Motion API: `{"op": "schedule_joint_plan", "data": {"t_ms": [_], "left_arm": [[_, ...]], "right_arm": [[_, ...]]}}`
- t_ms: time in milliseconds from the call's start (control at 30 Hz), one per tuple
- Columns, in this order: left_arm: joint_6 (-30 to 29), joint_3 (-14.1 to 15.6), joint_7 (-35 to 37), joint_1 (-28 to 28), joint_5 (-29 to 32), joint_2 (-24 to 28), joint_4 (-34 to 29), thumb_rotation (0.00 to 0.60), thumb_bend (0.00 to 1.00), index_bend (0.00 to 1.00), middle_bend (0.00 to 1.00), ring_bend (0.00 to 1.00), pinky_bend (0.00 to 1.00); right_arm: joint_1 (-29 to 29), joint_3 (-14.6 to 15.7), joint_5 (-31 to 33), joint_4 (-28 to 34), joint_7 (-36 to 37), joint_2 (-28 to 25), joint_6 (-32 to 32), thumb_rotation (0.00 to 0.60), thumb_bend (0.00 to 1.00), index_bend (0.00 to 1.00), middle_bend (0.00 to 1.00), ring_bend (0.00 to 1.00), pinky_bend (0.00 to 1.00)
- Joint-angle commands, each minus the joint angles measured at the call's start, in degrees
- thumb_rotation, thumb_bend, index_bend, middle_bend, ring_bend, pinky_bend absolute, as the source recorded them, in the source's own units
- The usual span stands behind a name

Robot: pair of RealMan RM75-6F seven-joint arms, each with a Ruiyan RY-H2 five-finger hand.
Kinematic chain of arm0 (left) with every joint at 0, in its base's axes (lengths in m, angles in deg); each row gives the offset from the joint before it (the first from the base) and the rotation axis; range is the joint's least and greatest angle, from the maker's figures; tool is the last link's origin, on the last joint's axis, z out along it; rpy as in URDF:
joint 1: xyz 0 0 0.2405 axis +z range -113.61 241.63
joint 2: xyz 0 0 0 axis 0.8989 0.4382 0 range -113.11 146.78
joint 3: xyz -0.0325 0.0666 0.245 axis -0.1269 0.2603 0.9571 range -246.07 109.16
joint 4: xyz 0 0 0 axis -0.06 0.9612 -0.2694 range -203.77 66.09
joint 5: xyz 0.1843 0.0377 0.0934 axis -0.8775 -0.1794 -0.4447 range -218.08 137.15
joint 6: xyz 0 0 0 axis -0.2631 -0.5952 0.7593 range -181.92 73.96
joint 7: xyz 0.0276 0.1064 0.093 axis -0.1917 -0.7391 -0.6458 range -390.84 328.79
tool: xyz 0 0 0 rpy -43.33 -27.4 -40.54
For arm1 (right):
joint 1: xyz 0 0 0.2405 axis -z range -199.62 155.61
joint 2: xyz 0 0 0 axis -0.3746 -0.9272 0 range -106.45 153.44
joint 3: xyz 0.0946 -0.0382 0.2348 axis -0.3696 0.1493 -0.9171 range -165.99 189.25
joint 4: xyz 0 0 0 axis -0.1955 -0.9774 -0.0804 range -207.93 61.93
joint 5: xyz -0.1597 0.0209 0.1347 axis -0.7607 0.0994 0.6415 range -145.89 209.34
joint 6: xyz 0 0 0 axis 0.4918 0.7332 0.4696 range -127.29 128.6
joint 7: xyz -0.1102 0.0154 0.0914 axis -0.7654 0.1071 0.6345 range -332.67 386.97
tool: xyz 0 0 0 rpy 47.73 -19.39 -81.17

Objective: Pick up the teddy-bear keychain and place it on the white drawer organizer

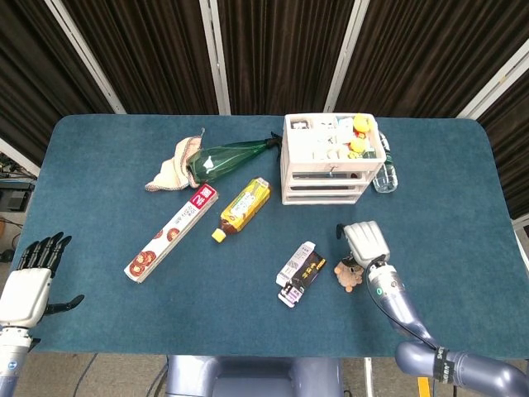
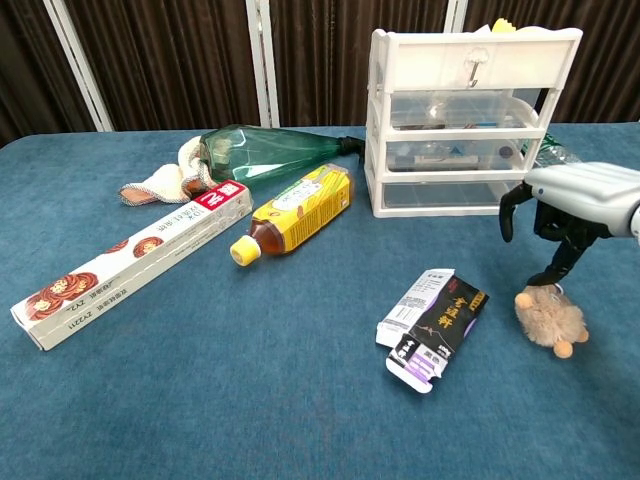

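Observation:
The tan teddy-bear keychain [image 1: 350,276] [image 2: 550,319] lies on the blue table, right of a black and white snack packet. My right hand [image 1: 364,242] [image 2: 571,211] hovers just above the bear, palm down, fingers spread and curved downward, nothing held; one fingertip comes close to the bear's top edge. The white drawer organizer [image 1: 327,160] [image 2: 459,120] stands at the back, small toys including a yellow duck [image 1: 359,126] on its top. My left hand [image 1: 31,280] rests open at the table's near-left corner, seen only in the head view.
A snack packet [image 1: 301,273] [image 2: 432,325] lies left of the bear. A yellow tea bottle [image 1: 243,208], a long biscuit box [image 1: 172,232], a green bottle [image 1: 231,156] and a cloth [image 1: 174,164] lie left of the organizer. A clear bottle [image 1: 385,173] lies to its right.

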Motion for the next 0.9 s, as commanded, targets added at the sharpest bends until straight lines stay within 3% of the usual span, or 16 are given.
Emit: {"op": "schedule_joint_plan", "data": {"t_ms": [33, 500, 900], "left_arm": [[0.0, 0.0, 0.2, 0.0, 0.1, 0.0, 0.0, 0.6, 0.1, 0.0, 0.0, 0.0, 0.0], [0.5, -0.1, 0.0, -0.2, 0.7, -0.1, -0.2, 0.6, 0.1, 0.0, 0.0, 0.0, 0.0], [0.7, -0.2, 0.0, -0.3, 1.0, 0.0, -0.5, 0.6, 0.1, 0.0, 0.0, 0.0, 0.0]], "right_arm": [[-0.1, 0.3, 0.6, -2.0, 0.4, 1.5, 0.4, 0.6, 0.09, 0.49, 1.0, 1.0, 0.88], [-1.0, -0.4, 3.6, -6.8, 1.8, 3.7, -0.6, 0.6, 0.18, 0.51, 1.0, 1.0, 0.88], [-0.4, 0.3, 6.4, -8.0, 0.7, 4.7, 0.0, 0.6, 0.19, 0.51, 1.0, 1.0, 0.88]]}}
